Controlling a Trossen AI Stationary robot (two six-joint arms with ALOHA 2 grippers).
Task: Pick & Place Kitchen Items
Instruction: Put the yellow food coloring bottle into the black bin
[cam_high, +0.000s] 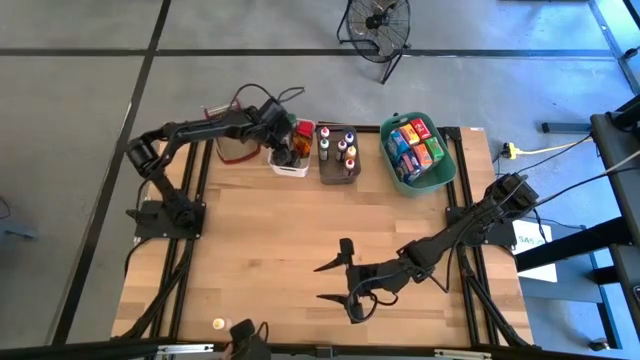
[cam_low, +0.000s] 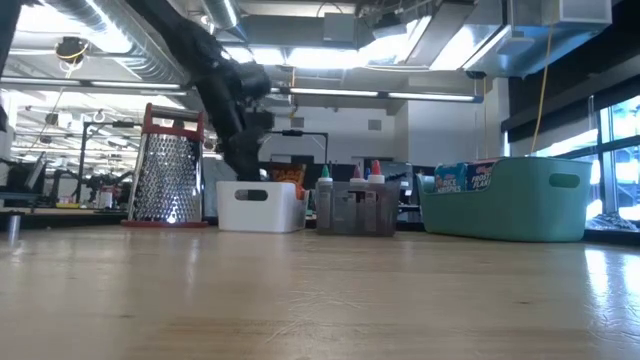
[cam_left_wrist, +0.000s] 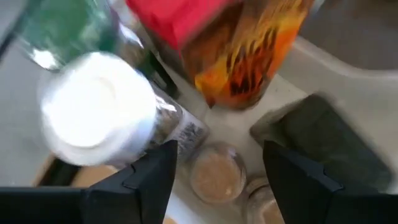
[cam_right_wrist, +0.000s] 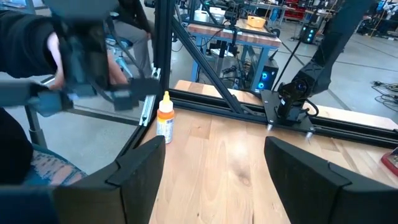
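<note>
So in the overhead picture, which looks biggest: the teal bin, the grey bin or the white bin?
1. The teal bin of boxes looks clearly largest.
2. The grey bin of little bottles comes next.
3. The white bin looks smallest, but the left gripper hangs over it and hides part, so the last two are close.

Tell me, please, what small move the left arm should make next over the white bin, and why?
Probably lift straight up and clear: the left gripper hangs open over the white bin, holding nothing, with jars lying below it. The right gripper, open, waits over bare table.
</note>
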